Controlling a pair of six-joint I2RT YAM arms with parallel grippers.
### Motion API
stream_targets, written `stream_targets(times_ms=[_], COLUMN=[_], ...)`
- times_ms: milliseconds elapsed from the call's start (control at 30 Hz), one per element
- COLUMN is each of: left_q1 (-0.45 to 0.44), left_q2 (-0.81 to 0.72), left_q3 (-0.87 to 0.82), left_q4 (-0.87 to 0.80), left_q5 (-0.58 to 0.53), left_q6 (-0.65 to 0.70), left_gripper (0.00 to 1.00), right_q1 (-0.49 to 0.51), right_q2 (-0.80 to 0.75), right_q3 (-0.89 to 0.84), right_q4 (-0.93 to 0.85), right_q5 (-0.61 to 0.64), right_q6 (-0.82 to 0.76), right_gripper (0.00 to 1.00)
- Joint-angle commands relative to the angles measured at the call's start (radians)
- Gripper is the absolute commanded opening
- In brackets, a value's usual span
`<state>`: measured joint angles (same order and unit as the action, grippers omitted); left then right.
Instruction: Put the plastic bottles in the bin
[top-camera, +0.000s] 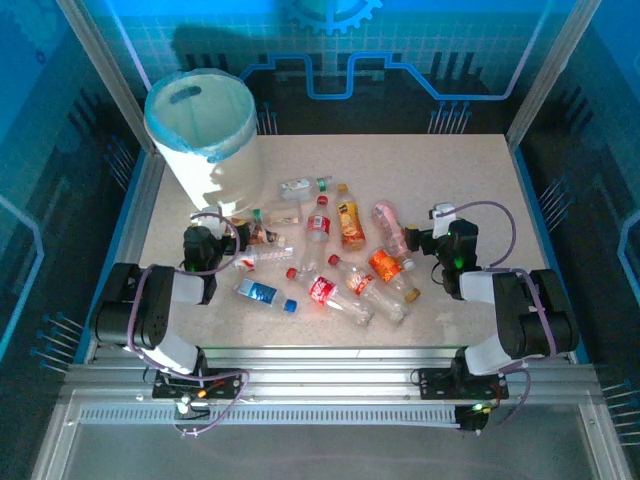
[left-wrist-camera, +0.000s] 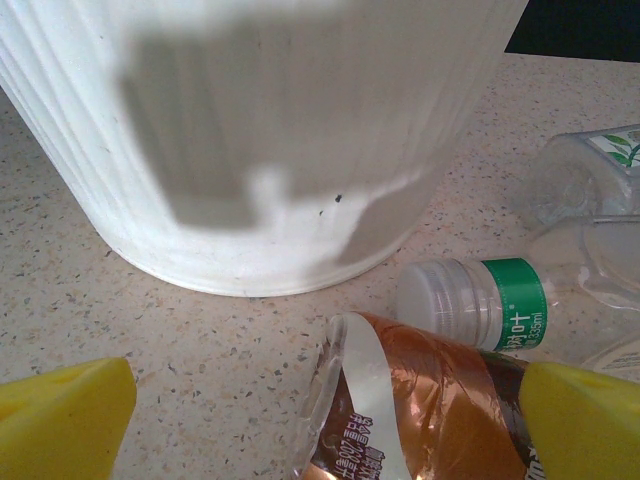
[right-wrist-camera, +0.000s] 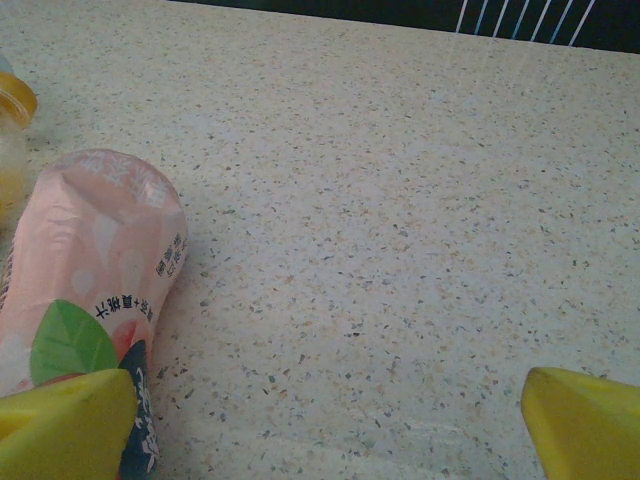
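The white bin (top-camera: 200, 125) with a light blue liner stands at the back left, and its ribbed wall (left-wrist-camera: 270, 130) is close ahead in the left wrist view. Several plastic bottles (top-camera: 330, 260) lie scattered mid-table. My left gripper (top-camera: 224, 236) is open just in front of the bin. Between its yellow fingertips (left-wrist-camera: 65, 415) lies a brown-labelled bottle (left-wrist-camera: 430, 400), with a green-labelled one (left-wrist-camera: 480, 300) behind it. My right gripper (top-camera: 432, 228) is open and low over the table. A pink-labelled bottle (right-wrist-camera: 90, 270) lies beside its left fingertip (right-wrist-camera: 65, 425), and bare table shows between the jaws.
A crushed clear bottle (left-wrist-camera: 590, 170) lies to the right of the bin. An orange-capped bottle (right-wrist-camera: 12, 110) sits beyond the pink one. The speckled table (top-camera: 470, 170) has dark railed walls at its back and sides, with open room at the back right.
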<state>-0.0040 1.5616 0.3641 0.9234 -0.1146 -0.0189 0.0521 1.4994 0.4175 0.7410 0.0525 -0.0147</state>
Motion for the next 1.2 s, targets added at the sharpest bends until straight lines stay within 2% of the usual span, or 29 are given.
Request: stream_targets(times_ms=[0, 433, 500, 600, 667, 867, 967, 1033, 1167], left_q1=[-0.005, -0.004, -0.004, -0.018, -0.031, -0.068, -0.125, -0.183, -0.316], left_q2=[-0.008, -0.013, -0.055, -0.2, -0.311, -0.644, -0.771, -0.829, -0.883], left_q3=[0.017, 0.006, -0.021, -0.074, -0.096, -0.019, 0.077, 0.141, 0.238], left_q4=[0.007, 0.027, 0.042, 0.012, -0.029, -0.439, -0.693, -0.828, -0.966], left_q5=[0.015, 0.01, -0.012, -0.048, -0.077, -0.104, -0.111, -0.098, -0.055], left_q6=[0.02, 0.019, 0.013, 0.017, 0.015, -0.193, -0.293, -0.326, -0.291], left_gripper=[0.99, 0.99, 0.99, 0.99, 0.98, 0.85, 0.76, 0.73, 0.7], right_q1=[0.008, 0.001, -0.001, 0.0, 0.001, 0.025, 0.065, 0.133, 0.329], right_q2=[0.005, -0.012, -0.081, -0.227, -0.314, -0.548, -0.634, -0.676, -0.673], right_q3=[0.018, 0.018, 0.048, 0.102, 0.101, 0.207, 0.282, 0.312, 0.354], right_q4=[0.009, 0.001, -0.103, -0.318, -0.377, -0.788, -0.982, -1.063, -1.172], right_q5=[0.003, 0.001, 0.018, 0.015, -0.016, -0.002, -0.103, -0.176, -0.275], right_q6=[0.006, 0.014, 0.021, 0.053, 0.072, 0.199, 0.24, 0.253, 0.24], right_gripper=[1.0, 1.0, 1.0, 1.0, 1.0, 0.93, 0.87, 0.84, 0.8])
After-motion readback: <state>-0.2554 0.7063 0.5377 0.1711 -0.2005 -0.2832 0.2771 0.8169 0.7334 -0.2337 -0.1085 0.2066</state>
